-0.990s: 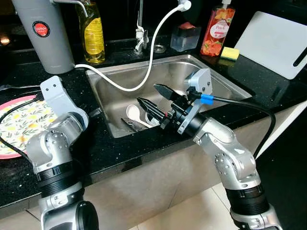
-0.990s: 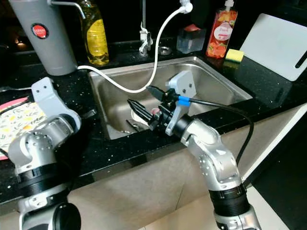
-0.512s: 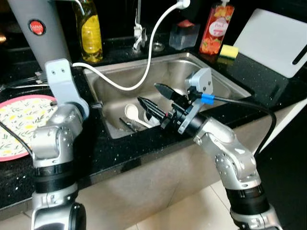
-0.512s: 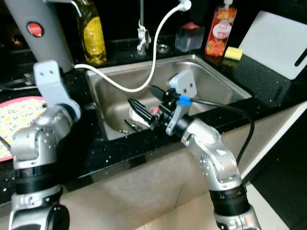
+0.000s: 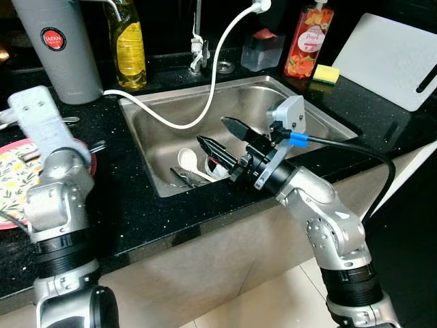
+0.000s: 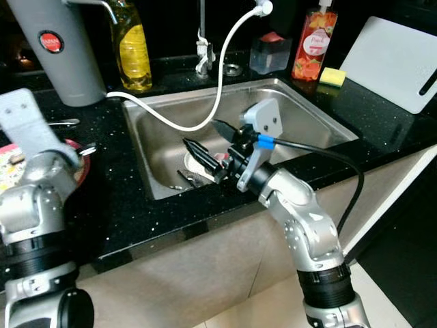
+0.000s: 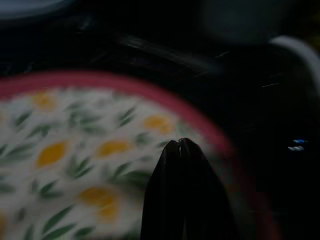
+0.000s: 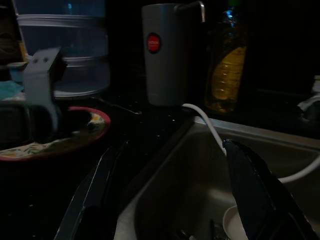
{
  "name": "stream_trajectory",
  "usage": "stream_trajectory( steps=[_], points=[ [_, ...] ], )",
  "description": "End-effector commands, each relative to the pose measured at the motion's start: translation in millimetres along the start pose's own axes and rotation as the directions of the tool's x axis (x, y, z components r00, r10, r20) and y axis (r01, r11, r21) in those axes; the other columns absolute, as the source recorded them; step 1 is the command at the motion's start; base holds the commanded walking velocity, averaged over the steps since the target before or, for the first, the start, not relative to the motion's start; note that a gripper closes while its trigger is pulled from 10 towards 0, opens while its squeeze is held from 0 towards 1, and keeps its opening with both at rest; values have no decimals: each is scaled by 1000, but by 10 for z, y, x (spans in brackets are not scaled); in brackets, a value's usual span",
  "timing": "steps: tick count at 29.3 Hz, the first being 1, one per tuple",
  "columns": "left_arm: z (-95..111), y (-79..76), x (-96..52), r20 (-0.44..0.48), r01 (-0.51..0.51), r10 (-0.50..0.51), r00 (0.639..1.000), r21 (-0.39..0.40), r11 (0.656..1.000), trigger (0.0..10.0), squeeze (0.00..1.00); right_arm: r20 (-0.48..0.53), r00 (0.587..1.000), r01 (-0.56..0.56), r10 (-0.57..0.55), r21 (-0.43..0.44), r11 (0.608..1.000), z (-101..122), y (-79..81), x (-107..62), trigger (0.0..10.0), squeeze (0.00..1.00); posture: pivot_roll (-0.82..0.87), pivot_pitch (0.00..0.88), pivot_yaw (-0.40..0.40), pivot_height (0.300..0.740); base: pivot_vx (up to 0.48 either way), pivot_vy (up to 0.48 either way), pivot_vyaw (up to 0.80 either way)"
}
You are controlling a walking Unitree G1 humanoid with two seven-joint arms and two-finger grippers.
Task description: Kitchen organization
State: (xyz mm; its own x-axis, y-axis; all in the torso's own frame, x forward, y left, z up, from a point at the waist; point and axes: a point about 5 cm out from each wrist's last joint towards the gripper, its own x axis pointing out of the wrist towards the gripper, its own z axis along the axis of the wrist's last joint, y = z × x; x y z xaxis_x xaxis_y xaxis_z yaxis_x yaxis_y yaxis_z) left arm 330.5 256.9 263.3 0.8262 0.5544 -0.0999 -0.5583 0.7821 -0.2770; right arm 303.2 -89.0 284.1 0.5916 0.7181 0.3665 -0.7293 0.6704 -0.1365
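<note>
Right gripper [image 5: 222,135], fingers apart, hovers over the sink [image 5: 311,113] utensils [image 5: 190,171], holding still. Left gripper [image 7: 180,144], fingers together, over the plate [image 7: 75,150].

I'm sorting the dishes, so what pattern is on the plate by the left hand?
The plate is white with yellow lemons and green leaves, rimmed in pinkish red. Left wrist view shows it best.

Swung away from the sink [image 5: 273,92] edge over the last second and now raised over the floral plate [image 7: 75,165] on the worktop [image 5: 136,205]: the left gripper [image 7: 180,145], fingers pressed together, with the plate half hidden behind its wrist.
</note>
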Motion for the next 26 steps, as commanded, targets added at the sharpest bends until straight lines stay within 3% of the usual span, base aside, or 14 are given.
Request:
stream_trajectory(
  steps=[1, 5, 9, 13, 15, 26],
  points=[
    [-114, 20, 13, -63, -4, 3, 998, -19, 1000, 10000, 0, 2, 1000, -12, 12, 9, 1000, 10, 26, -14, 10000, 0, -93, 126, -22, 740, 0, 0, 0],
    [-182, 0, 20, -119, 17, -25, 993, -61, 998, 10000, 0, 3, 1000, -14, 14, 10, 1000, 13, 27, -15, 10000, 0, -92, 128, -23, 740, 0, 0, 0],
    [-255, -24, 23, -170, 47, -55, 984, -56, 997, 10000, 0, 6, 1000, -16, 15, 11, 1000, 18, 28, -14, 10000, 0, -91, 130, -24, 740, 0, 0, 0],
    [-346, -128, -3, -232, 142, -151, 961, -53, 988, 10000, 0, 6, 1000, -15, 15, 12, 1000, 20, 27, -13, 10000, 0, -93, 132, -24, 740, 0, 0, 0],
    [-390, -233, -48, -269, 214, -234, 934, -102, 972, 10000, 0, 5, 1000, -15, 15, 11, 1000, 21, 26, -13, 10000, 0, -93, 131, -24, 740, 0, 0, 0],
    [-384, -425, -130, -293, 340, -376, 879, -167, 925, 10000, 0, 5, 1000, -11, 11, 9, 1000, 23, 20, -15, 10000, 0, -99, 128, -22, 740, 0, 0, 0]
  ],
)
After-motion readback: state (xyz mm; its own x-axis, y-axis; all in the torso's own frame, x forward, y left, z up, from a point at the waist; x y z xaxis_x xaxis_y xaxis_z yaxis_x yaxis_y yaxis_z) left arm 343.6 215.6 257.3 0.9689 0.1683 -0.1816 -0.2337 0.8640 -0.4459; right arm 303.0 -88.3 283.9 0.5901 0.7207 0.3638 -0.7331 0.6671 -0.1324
